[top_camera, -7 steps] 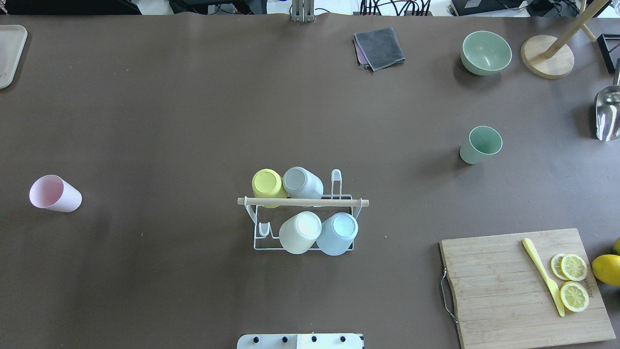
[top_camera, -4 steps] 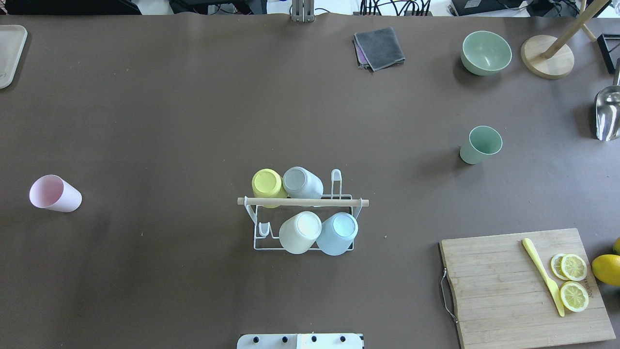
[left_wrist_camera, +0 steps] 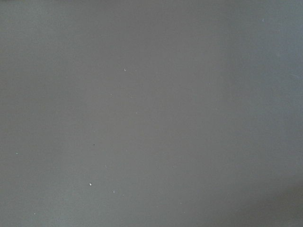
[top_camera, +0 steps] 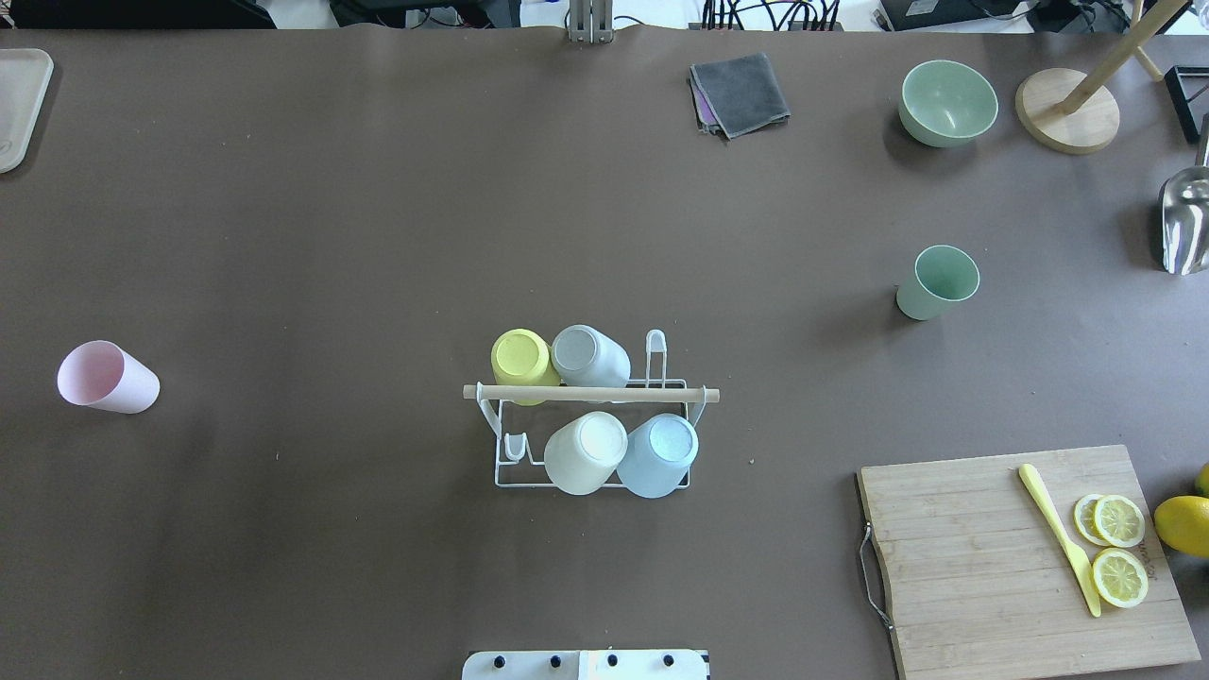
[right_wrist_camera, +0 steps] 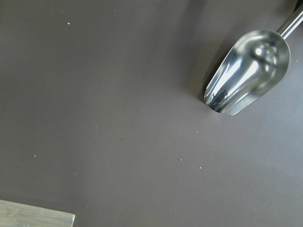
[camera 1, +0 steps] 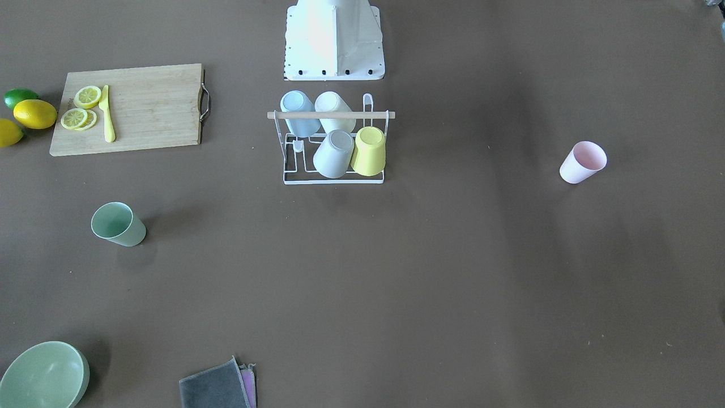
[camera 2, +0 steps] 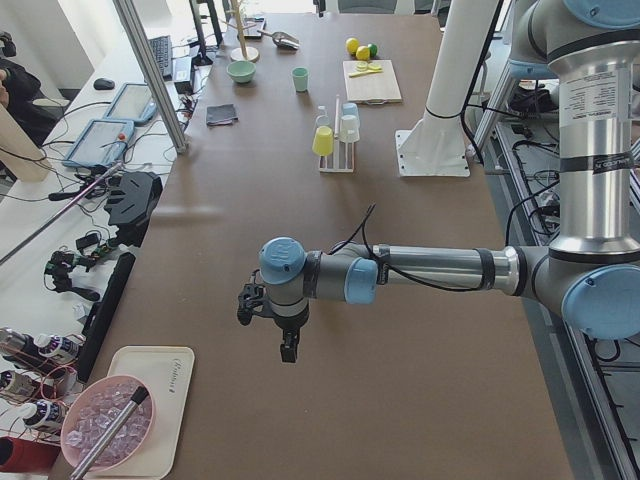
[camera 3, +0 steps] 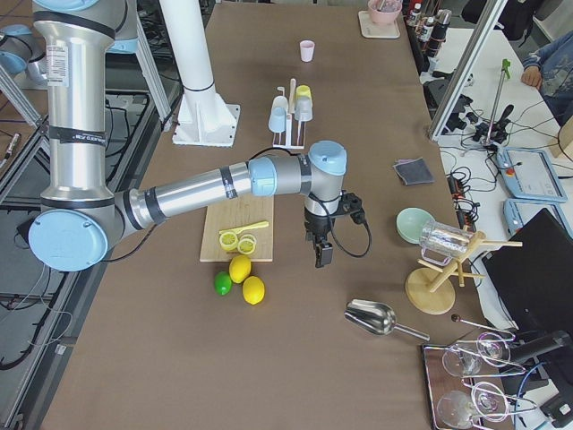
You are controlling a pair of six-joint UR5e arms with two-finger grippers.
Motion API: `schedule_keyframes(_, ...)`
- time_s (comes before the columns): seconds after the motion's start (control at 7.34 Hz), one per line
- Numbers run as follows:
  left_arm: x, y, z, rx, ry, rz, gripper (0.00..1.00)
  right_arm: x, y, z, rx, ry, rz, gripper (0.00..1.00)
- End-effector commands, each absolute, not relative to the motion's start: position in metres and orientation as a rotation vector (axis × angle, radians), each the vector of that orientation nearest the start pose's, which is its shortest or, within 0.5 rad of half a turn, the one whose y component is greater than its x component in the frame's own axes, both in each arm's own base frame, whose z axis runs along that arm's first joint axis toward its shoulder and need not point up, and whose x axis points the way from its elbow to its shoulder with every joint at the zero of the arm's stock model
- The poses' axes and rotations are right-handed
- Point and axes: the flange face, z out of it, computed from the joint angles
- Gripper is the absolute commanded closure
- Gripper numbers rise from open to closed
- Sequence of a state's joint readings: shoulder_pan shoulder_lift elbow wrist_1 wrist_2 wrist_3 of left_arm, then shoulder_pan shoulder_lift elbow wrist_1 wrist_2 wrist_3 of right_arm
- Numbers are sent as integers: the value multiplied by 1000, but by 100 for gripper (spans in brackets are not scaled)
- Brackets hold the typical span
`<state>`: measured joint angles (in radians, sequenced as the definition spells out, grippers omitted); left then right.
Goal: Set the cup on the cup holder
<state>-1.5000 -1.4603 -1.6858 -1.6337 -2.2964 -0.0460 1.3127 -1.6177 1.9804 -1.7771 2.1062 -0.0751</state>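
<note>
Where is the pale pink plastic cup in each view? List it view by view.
Front-facing: pale pink plastic cup, right side, right of the white wire cup holder.
Overhead: far left.
Exterior left: not visible.
Exterior right: far end, beyond the holder.
Left wrist: absent.
Right wrist: absent.
Shared landmark: the cup holder.

There are six cups (top_camera: 104, 378), one wire rack (top_camera: 590, 394), one green bowl (top_camera: 947, 102), one cutting board (top_camera: 982, 567), one yellow knife (top_camera: 1058, 538), three lemon slices (top_camera: 1119, 578), two whole lemons (camera 1: 35, 113), one lime (camera 1: 20, 97), one metal scoop (right_wrist_camera: 246, 71), one folded grey cloth (top_camera: 741, 93).
</note>
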Motion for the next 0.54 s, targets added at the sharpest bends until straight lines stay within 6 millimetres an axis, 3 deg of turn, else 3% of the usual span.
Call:
schedule_keyframes(0.0, -35, -453, 651, 22, 728, 48, 2, -70, -467, 498, 87, -540, -434, 0)
schedule_keyframes(0.14, -35, -453, 651, 23, 728, 49, 2, -87, -476, 483, 55, -528, -456, 0)
schedule_keyframes(0.41, -35, -453, 651, 21, 728, 49, 2, -140, -504, 420, -17, -404, -535, 0)
